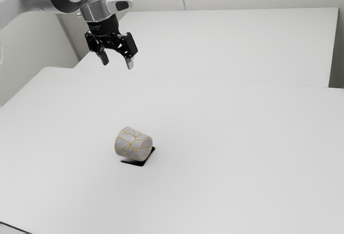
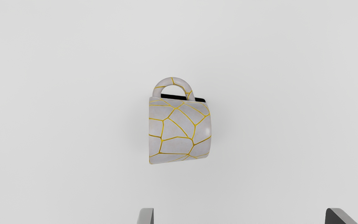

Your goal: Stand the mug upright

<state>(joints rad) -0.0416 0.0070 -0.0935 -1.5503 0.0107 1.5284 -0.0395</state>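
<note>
I have the mug (image 1: pixel 133 144) lying on its side on the surface (image 1: pixel 226 153), its handle (image 2: pixel 173 81) out to one side; I cannot see inside it. My pincer (image 1: pixel 117 64) hangs above, well clear, fingers spread apart.

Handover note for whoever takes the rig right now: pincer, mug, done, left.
Pincer: black, two-finger, open and holding nothing, up above the white tabletop.
Mug: pale grey with gold crack-like lines, lying on its side on the tabletop, a flat black patch at its underside. Its looped handle sticks out sideways.
Done: no righting; mug not gripped.
Left: descend, grip, turn it upright, set down, release.
</note>
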